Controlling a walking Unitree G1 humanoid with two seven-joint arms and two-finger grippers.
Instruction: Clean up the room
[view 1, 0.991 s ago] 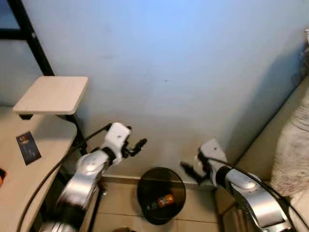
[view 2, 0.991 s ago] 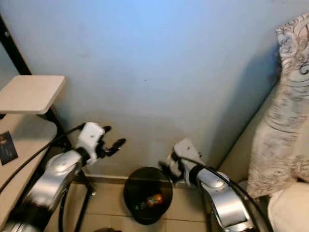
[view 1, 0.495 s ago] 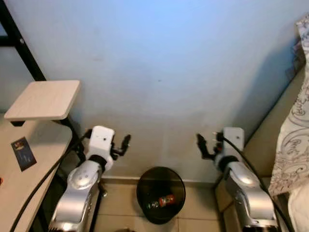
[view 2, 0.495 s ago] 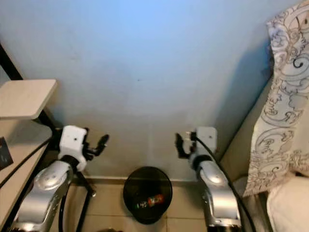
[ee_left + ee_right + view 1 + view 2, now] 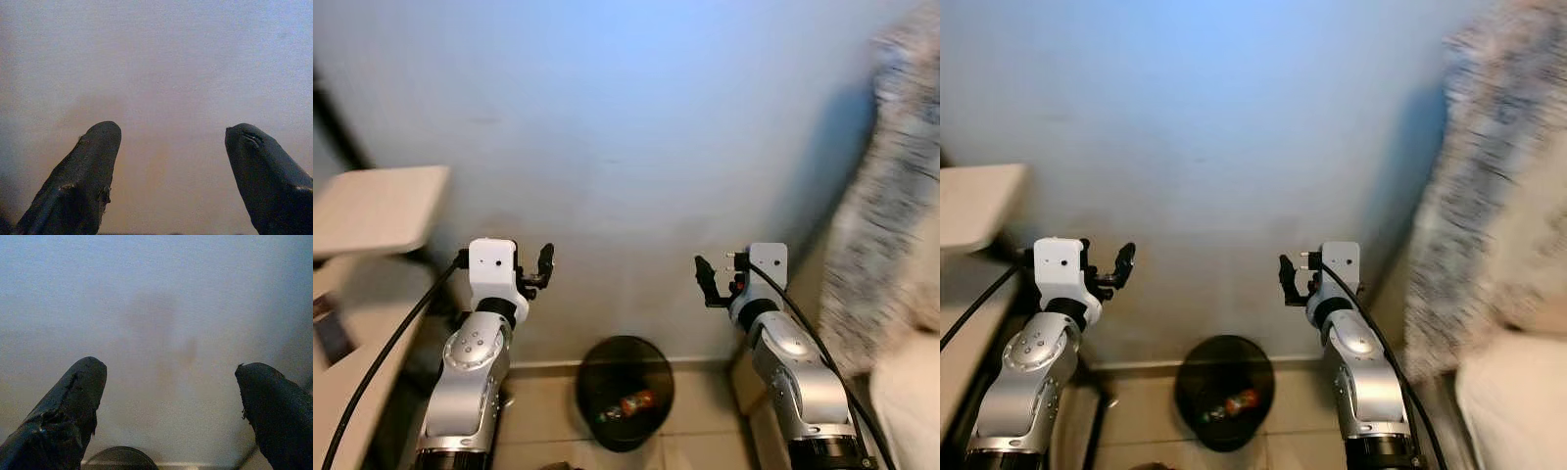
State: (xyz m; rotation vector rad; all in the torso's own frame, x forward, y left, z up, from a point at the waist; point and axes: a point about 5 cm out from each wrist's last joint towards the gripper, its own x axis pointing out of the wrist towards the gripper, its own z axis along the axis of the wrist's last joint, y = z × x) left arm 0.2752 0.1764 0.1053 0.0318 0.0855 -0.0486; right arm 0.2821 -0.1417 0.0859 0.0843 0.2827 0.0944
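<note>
A round black waste bin (image 5: 625,390) stands on the tiled floor against the pale wall, with a red-orange item (image 5: 633,401) lying inside it. My left gripper (image 5: 540,266) is raised in front of the wall, up and left of the bin, open and empty. My right gripper (image 5: 707,282) is raised at the same height, up and right of the bin, also open with nothing between its fingers. In the wrist views the left fingers (image 5: 83,176) and the right fingers (image 5: 68,406) stand wide apart, facing the wall.
A light wooden shelf (image 5: 372,208) on a dark frame and a desk below it stand at the left. A patterned fabric (image 5: 891,196) hangs at the right over a pale cushion (image 5: 906,392). The wall is close ahead.
Both arms have risen from leaning in over the bin to pointing up at the wall. The camera has swung right, and the picture is blurred.
</note>
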